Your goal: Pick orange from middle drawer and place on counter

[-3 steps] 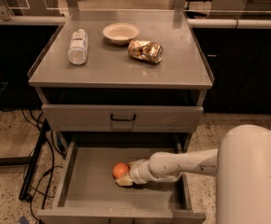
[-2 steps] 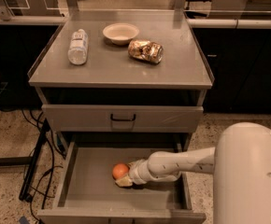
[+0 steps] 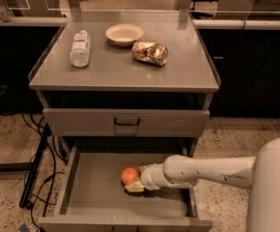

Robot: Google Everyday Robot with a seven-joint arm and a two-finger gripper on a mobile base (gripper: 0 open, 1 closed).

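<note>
The orange (image 3: 129, 175) is held in my gripper, just off the floor of the open middle drawer (image 3: 94, 190), near its middle. My gripper (image 3: 134, 182) is inside the drawer, reaching in from the right at the end of my white arm (image 3: 203, 170). It sits right against the orange's right and lower side. The counter (image 3: 130, 74) is the grey top of the cabinet above.
On the counter lie a plastic bottle (image 3: 80, 48), a white bowl (image 3: 124, 34) and a shiny foil snack bag (image 3: 150, 52). The drawer front with a black handle (image 3: 126, 122) above is closed. Black cables (image 3: 38, 173) run on the floor at the left.
My arm and gripper stay at the orange with only a slight shift. The orange is now lifted just off the drawer floor.
</note>
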